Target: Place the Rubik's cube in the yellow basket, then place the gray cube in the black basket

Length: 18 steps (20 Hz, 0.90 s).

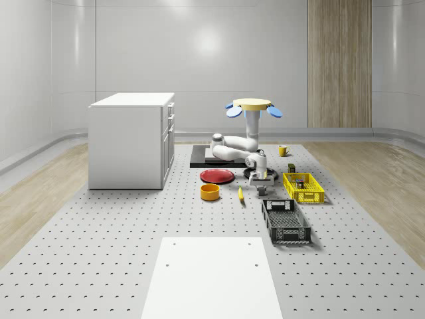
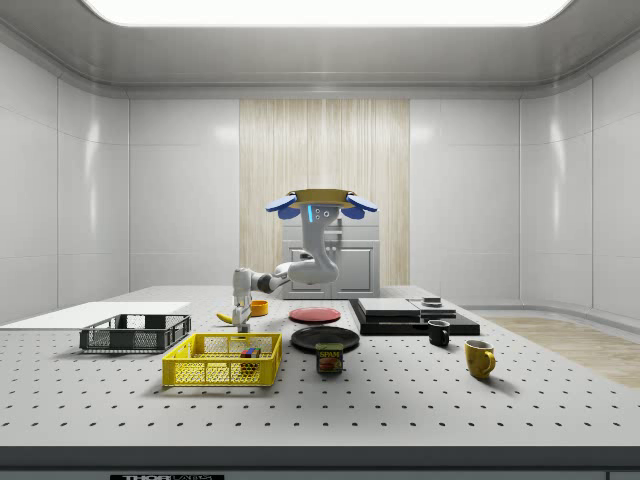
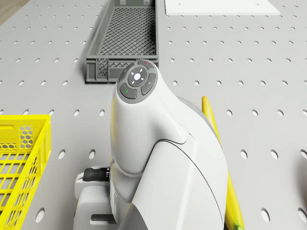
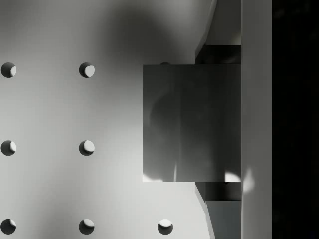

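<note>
The two-finger gripper [image 1: 261, 178] points down at the perforated grey tabletop [image 1: 99, 252], its jaws set on either side of a plain gray cube [image 4: 192, 123] resting there; whether they press it cannot be told. The cube lies between the yellow plastic mesh basket [image 1: 304, 188] and the yellow banana [image 1: 240, 194], with the black plastic mesh basket [image 1: 285, 222] near. A multicoloured Rubik's cube [image 2: 248, 352] sits inside the yellow basket. The white jointed arm [image 1: 232, 146] hangs from the hovering drone [image 1: 252, 105], above a dark flat slab [image 1: 202, 159].
</note>
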Available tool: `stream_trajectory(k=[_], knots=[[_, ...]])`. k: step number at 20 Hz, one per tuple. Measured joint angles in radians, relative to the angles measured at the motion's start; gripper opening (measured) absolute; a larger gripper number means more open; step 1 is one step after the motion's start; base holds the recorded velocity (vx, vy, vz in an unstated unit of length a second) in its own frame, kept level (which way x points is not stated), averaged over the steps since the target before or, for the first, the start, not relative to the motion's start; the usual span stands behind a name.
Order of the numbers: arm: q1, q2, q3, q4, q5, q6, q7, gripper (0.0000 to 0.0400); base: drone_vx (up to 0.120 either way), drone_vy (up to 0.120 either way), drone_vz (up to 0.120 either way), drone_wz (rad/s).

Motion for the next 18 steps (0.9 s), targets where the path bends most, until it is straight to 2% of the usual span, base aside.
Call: stream_trajectory(k=[5,18], knots=[[0.005,-0.001,0.036,-0.006,0.033,-0.014,-0.001,0.0250,0.000,0.000,0.008,0.000],[0.011,-0.007,0.093,-0.013,0.088,-0.031,-0.002,0.0250,0.000,0.000,0.120,0.000]])
